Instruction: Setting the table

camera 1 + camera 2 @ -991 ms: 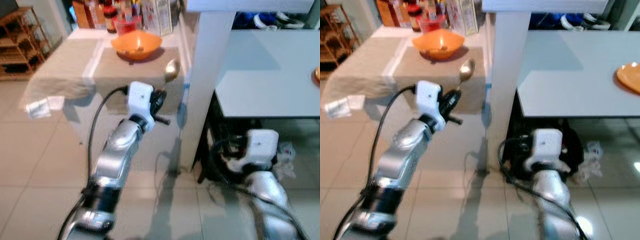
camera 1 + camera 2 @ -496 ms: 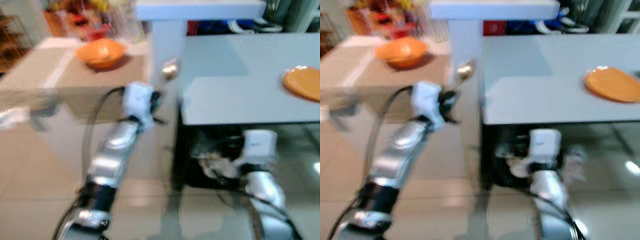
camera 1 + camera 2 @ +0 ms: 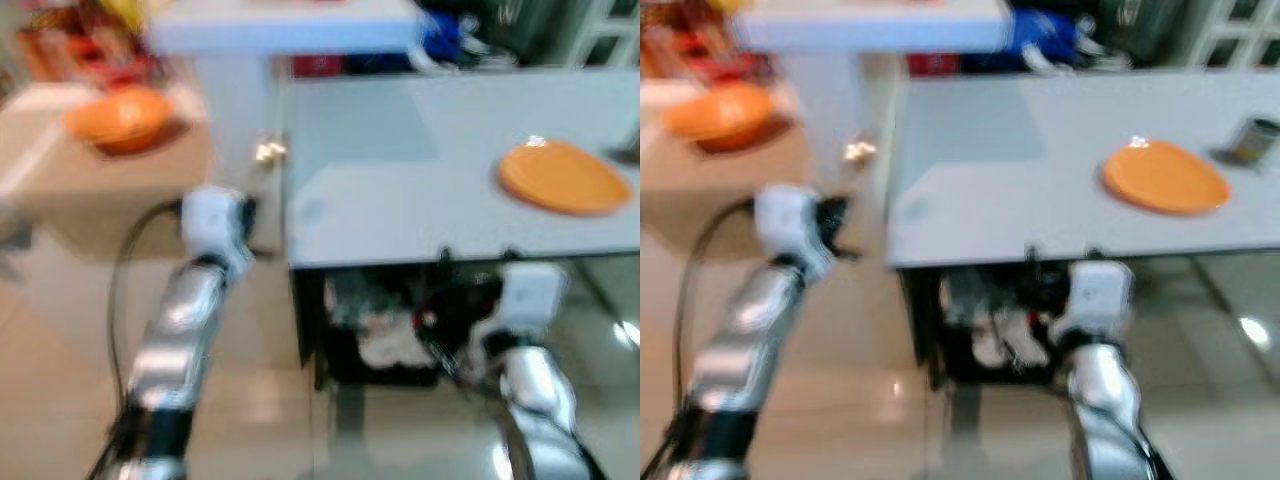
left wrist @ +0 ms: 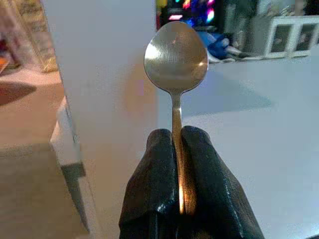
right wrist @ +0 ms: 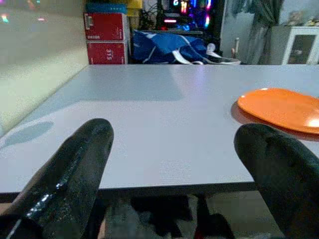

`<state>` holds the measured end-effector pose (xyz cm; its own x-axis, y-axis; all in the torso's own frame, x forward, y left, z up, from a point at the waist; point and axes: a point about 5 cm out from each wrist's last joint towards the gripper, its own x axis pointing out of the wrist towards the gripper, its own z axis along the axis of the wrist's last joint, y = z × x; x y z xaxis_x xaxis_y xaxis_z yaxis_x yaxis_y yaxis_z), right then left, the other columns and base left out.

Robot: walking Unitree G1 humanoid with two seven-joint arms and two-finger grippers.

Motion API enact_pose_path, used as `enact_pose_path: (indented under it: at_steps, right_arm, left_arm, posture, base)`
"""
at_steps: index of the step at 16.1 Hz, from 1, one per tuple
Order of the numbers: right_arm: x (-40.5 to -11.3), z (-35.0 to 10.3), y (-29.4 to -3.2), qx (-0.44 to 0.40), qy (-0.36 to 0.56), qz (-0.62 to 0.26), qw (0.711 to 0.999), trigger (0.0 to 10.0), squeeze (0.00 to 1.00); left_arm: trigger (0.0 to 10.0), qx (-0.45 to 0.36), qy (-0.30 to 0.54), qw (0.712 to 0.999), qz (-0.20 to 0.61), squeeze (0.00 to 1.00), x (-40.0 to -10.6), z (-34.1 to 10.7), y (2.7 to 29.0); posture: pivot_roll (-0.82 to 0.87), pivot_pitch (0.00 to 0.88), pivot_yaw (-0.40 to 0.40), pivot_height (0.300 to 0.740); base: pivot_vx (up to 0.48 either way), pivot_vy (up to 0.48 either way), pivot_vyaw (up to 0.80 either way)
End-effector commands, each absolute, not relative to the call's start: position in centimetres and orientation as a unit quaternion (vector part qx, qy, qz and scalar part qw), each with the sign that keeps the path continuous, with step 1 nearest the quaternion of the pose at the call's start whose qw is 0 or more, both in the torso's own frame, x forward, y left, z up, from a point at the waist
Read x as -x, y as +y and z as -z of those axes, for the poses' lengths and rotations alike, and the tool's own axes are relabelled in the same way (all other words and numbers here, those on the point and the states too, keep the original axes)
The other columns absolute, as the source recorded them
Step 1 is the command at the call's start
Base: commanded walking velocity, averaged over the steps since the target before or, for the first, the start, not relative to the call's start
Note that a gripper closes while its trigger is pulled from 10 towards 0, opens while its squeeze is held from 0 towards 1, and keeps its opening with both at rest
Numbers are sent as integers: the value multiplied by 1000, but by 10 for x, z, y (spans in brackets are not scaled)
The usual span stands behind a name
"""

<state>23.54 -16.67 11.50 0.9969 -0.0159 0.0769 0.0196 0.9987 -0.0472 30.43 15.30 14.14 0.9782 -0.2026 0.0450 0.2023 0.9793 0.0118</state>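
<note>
My left gripper (image 4: 178,164) is shut on the handle of a metal spoon (image 4: 175,59), bowl up. In the head views the spoon (image 3: 268,152) is held beside the white pillar, just left of the grey table's (image 3: 400,190) near corner. An orange plate (image 3: 562,177) lies on the table's right part. My right gripper (image 5: 174,169) is open, its fingers (image 5: 75,169) level with the table's front edge, the orange plate (image 5: 281,108) ahead of it. The right wrist (image 3: 530,295) is about level with the table's front edge. Both head views are blurred.
A white pillar (image 3: 235,100) stands at the grey table's left corner. Left of it an orange bowl (image 3: 120,115) sits on a cloth-covered side table. A small tin (image 3: 1250,140) stands at the grey table's right. Clutter (image 3: 390,335) lies under the table.
The head view has swung right: the side table and bowl slid left and the grey table with the plate came into view. The spoon stays in my left gripper.
</note>
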Motion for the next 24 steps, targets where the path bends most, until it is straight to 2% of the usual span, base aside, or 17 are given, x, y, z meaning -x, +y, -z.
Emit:
enact_pose_path:
  at_steps: [1,5,7,9,12,18,24]
  right_arm:
    - [-234,-122,-172,28,-60,18,998,10000,0]
    - [-218,-121,-172,37,-58,6,998,10000,0]
    - [-213,-119,-175,39,-50,6,998,10000,0]
    - [-214,-119,-177,42,-51,8,998,10000,0]
    - [-220,-121,-174,40,-57,4,998,10000,0]
    - [-225,-119,-171,41,-56,8,998,10000,0]
    - [-227,-118,-168,43,-57,2,997,10000,0]
  left_arm:
    - [0,-5,-35,995,98,0,-298,-149,153]
    - [0,-13,13,999,40,0,-269,-133,186]
    - [0,-21,26,998,46,0,-258,-132,195]
    - [0,8,28,995,92,0,-245,-133,185]
    - [0,-1,1,994,113,0,-251,-143,166]
    - [0,-25,-19,988,150,0,-267,-154,158]
    - [0,-28,-20,984,173,0,-266,-153,149]
  posture:
    - [-134,0,58,740]
    - [-133,0,57,740]
    - [-131,0,49,740]
    - [-124,0,45,740]
    - [-120,0,48,740]
    - [-126,0,62,740]
    - [-128,0,62,740]
  base:
    - [334,-341,0]
    - [334,-341,0]
    - [311,-362,0]
    - [311,-360,0]
    - [319,-355,0]
    - [275,-390,0]
    - [270,-394,0]
